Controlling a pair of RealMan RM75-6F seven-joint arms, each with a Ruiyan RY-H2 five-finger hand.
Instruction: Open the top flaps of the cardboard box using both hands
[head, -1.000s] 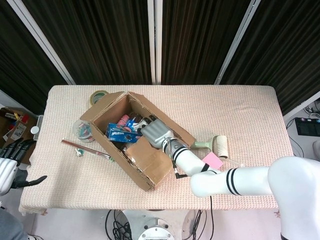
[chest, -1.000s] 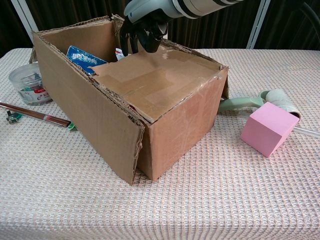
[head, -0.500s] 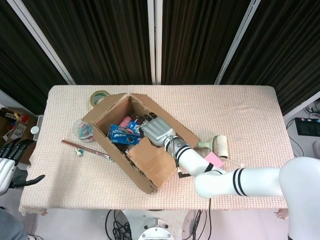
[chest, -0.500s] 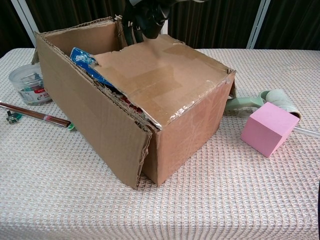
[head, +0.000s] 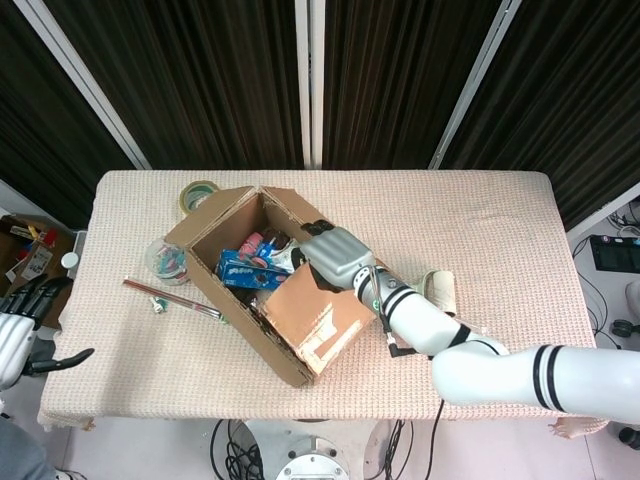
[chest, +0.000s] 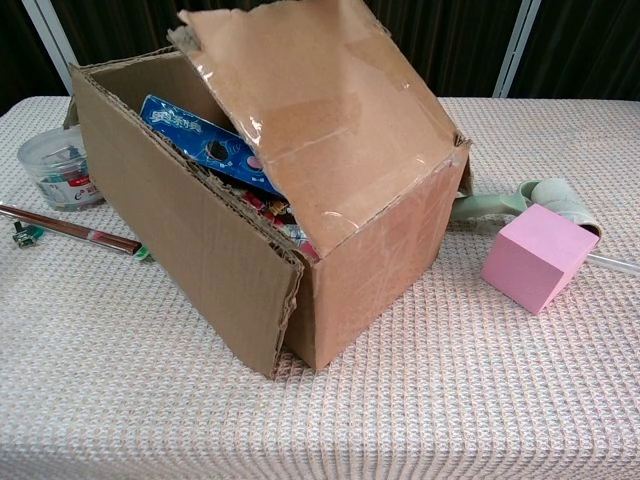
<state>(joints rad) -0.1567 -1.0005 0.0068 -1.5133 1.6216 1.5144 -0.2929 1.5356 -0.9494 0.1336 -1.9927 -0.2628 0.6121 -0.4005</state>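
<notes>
Since a second ago the near taped flap (head: 322, 318) has swung up from flat to steeply tilted, and the box has shifted slightly on the counter (head: 480, 220).

Head view: we see the brown corrugated cardboard box (head: 240, 290) standing skewed on the left half of the woven beige counter, far flaps already folded out. Our right hand (head: 335, 258) sits at the flap's upper edge, fingers curled over it, apparently lifting from behind; whether the grip is a true pinch we cannot tell. Our left hand (head: 22, 325) hangs off the counter's left edge, well apart from the box, fingers loosely spread, holding nothing. We judge the left arm is idle until the right has cleared its flap.

Chest view: the flap (chest: 320, 110) leans back, glossy clear tape across its face, hiding the right hand. Inside lies a blue snack packet (chest: 200, 140); its print is too small to read. A clear plastic tub (chest: 55, 165) bears a red label, illegible. A pink foam cube (chest: 538, 256) rests right of the box, near a pale green roller (chest: 530, 198).
</notes>
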